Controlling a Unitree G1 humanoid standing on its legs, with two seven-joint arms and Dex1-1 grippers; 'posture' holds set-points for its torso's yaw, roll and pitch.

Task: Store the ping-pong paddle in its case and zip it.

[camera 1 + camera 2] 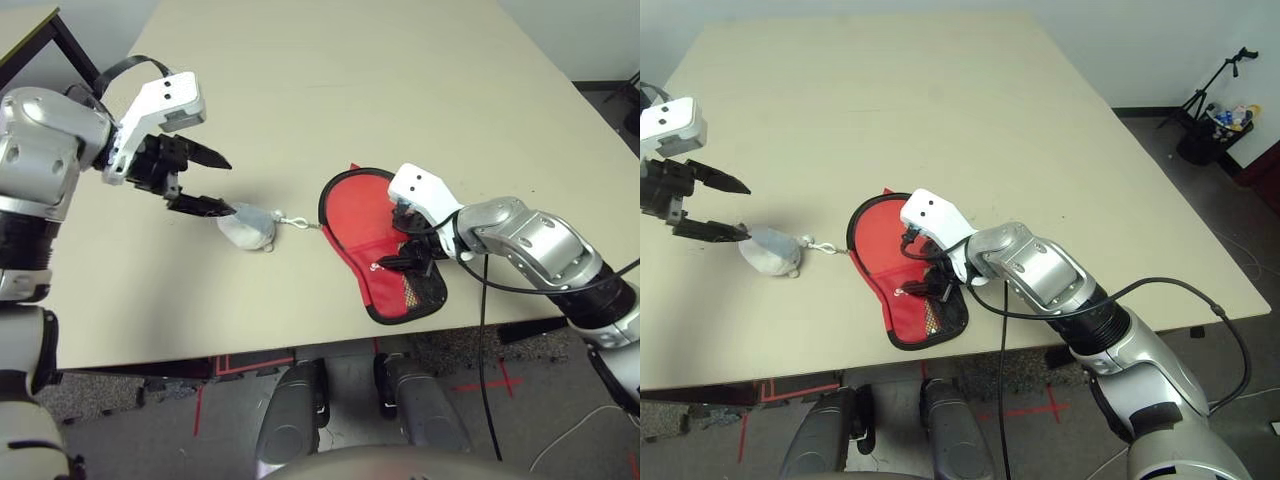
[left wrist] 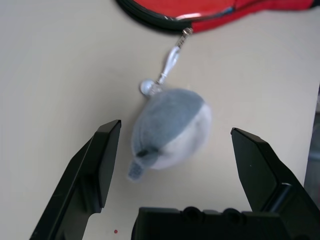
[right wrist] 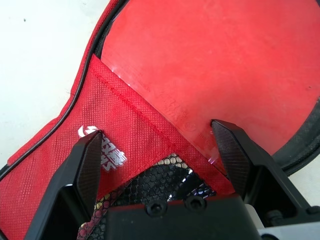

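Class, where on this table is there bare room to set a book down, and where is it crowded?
The table looks bare beyond the red case, and between the right forearm and the far right edge. It is crowded where the right gripper hovers over the case, and around the grey pouch.

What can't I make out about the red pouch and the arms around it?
- Handle end of the case: partly covered by the right gripper in both eye views.
- The whole of the paddle inside: the case's front hides part of it in the right wrist view.
- The case's far end: cut off by the left wrist view's edge.
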